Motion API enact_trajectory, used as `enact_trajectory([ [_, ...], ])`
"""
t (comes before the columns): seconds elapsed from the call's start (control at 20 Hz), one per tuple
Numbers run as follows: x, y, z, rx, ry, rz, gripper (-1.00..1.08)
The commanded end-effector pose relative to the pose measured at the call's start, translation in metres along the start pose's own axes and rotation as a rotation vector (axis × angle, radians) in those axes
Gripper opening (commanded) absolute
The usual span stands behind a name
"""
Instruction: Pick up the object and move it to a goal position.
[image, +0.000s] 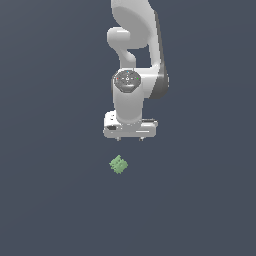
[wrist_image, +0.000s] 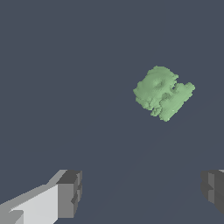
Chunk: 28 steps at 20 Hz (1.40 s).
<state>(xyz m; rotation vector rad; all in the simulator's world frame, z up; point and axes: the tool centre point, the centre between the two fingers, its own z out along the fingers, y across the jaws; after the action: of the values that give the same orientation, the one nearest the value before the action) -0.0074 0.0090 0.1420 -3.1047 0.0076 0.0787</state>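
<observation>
Wrist view is showing you the wide-spread gripper (wrist_image: 140, 192) hovering apart from the tiny light-green ridged blocky object (wrist_image: 162, 92) (probably light, rigid); try pinching across its flatter sides.

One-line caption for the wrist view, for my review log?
Open end effector apart from the small ridged light-green block on the dark floor, not yet grasped.

One green block (image: 118, 164), one end effector (image: 130, 138).
</observation>
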Motion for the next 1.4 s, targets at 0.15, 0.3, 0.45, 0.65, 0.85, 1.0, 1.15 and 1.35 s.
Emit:
enact_trajectory([
  [0.15, 0.0, -0.006, -0.002, 0.004, 0.0, -0.009, 1.0],
  [0.3, -0.002, -0.024, -0.006, 0.016, 0.0, -0.031, 1.0],
  [0.45, -0.004, -0.036, -0.01, 0.023, 0.0, -0.038, 1.0],
  [0.65, -0.004, -0.036, -0.009, 0.023, -0.001, -0.037, 1.0],
  [0.85, -0.001, -0.033, -0.008, 0.021, 0.001, -0.056, 1.0],
  [1.0, 0.002, -0.03, -0.006, 0.018, 0.003, -0.084, 1.0],
  [1.15, 0.006, -0.026, -0.004, 0.015, 0.005, -0.123, 1.0],
  [1.35, 0.013, -0.019, 0.001, 0.008, 0.01, -0.193, 1.0],
])
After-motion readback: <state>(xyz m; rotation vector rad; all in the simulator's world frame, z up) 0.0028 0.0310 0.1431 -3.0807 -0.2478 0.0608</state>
